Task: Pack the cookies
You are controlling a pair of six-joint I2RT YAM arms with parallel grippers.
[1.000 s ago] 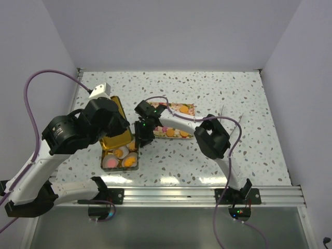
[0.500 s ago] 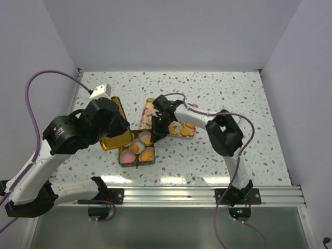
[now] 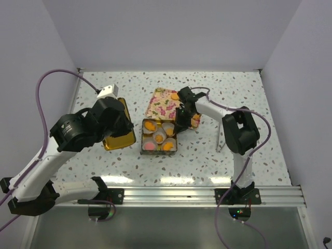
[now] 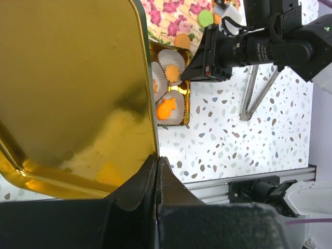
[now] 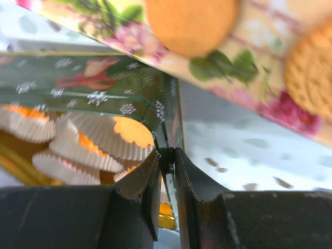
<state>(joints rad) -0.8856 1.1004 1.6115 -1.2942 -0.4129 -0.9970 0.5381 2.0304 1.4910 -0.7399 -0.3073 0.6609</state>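
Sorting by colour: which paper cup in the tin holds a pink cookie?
The cup in the near-left corner of the tin; the cookies showing in the other cups look orange.

The right end effector [image 3: 179,123] has dragged the cookie tin [image 3: 143,136] rightward across the counter [image 3: 249,104], clear of the gold lid [image 3: 120,124]; the floral tray [image 3: 162,101] has swung round behind it

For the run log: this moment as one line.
left jaws: shut on gold lid rim | right jaws: shut on tin wall | tin: cookies in paper cups | floral tray: loose cookies
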